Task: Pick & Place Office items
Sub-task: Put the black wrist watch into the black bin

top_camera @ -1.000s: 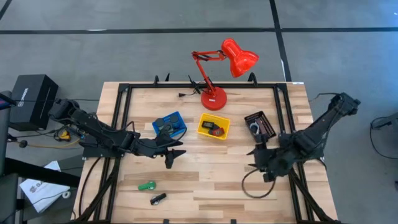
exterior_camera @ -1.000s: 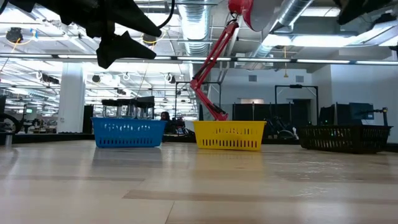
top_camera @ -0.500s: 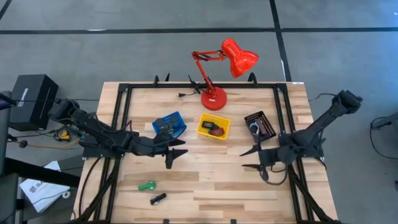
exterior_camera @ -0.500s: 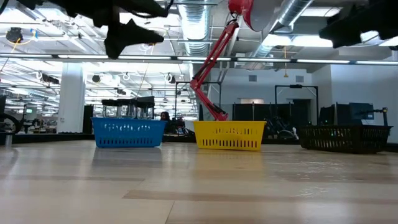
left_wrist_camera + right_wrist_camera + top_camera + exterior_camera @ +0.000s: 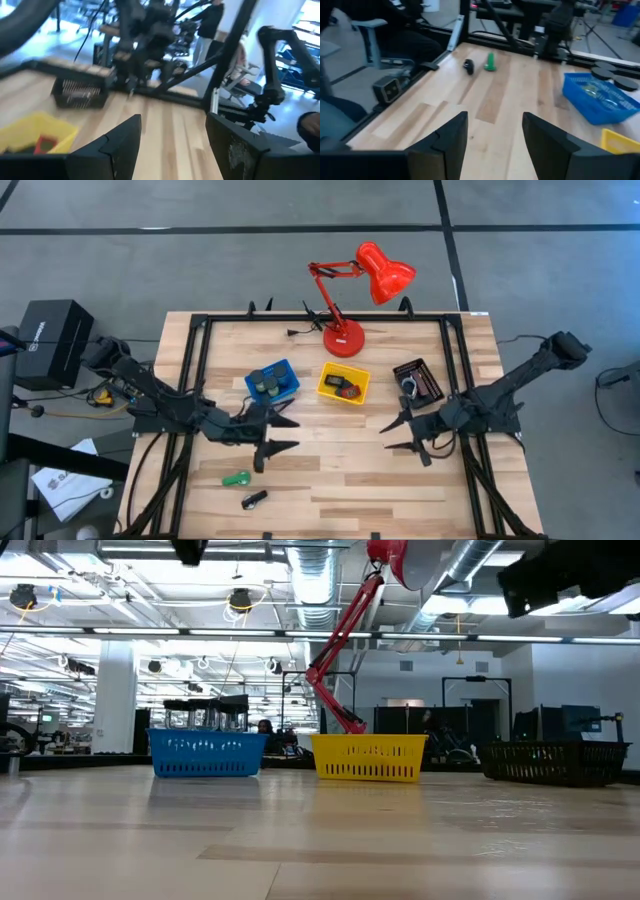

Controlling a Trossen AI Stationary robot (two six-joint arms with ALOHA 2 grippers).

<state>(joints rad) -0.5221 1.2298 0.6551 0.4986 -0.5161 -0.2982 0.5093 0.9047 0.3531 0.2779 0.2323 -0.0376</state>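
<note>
Dark fingers of my left gripper (image 5: 268,433) hang spread apart and empty, just inside the green clip (image 5: 236,478) and the black piece (image 5: 253,499) beside it. I judge this arm nearer; the right gripper (image 5: 397,434), also spread, hovers well apart from the clip.

The tabletop (image 5: 330,470) is pale wood planking inside a black metal frame. A red desk lamp (image 5: 345,340) stands on its round base at the far middle edge. In front of it three baskets sit in a row: a blue basket (image 5: 273,383), a yellow basket (image 5: 343,384) just beside it, and a black basket (image 5: 418,381) nearer the right side. Near the front left lie a green clip (image 5: 236,478) and, just beside it, a small black piece (image 5: 254,499).
</note>
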